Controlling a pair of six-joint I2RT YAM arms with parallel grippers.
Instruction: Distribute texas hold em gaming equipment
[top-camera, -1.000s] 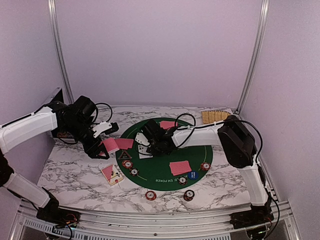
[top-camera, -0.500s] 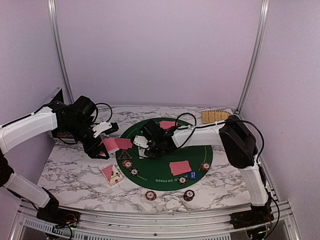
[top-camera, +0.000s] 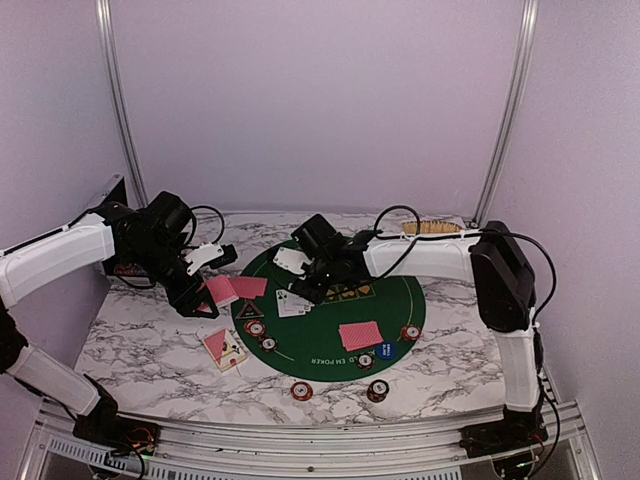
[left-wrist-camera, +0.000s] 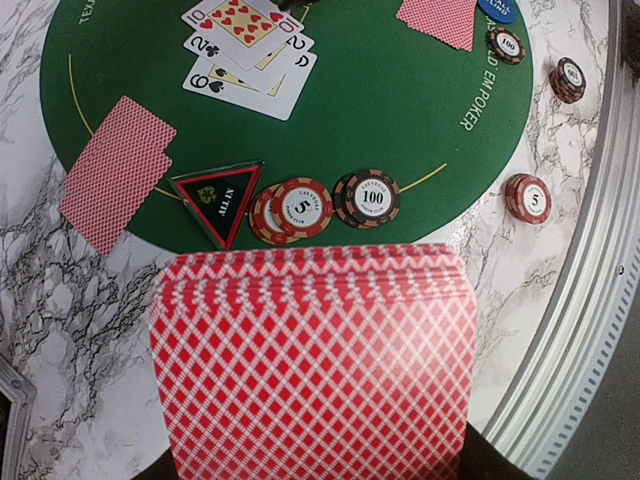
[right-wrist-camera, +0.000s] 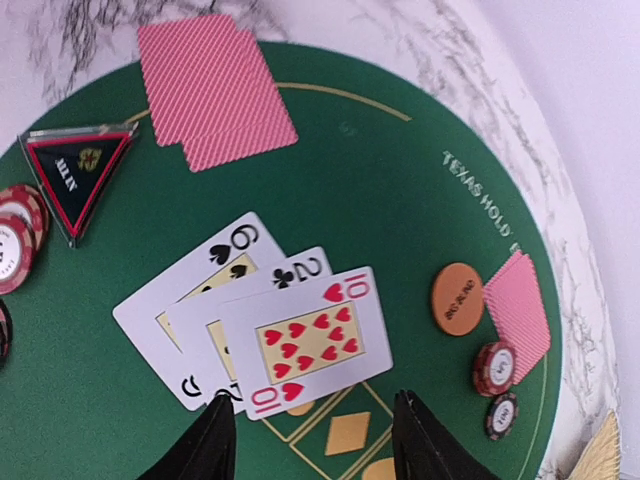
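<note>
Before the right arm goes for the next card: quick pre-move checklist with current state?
1. Open, empty right jaws: ok.
2. Hold of left jaws on the deck: ok, shut on it, red backs toward the wrist camera.
3. Three face-up cards flat on the green mat, indices readable: ok.
4. Face-up cards apart from the triangular marker: ok.
5. Face-up cards squared on the printed diamond boxes: not ok, they lie fanned and only partly over them.
6. Top card of the deck loose enough to pinch: cannot tell.
</note>
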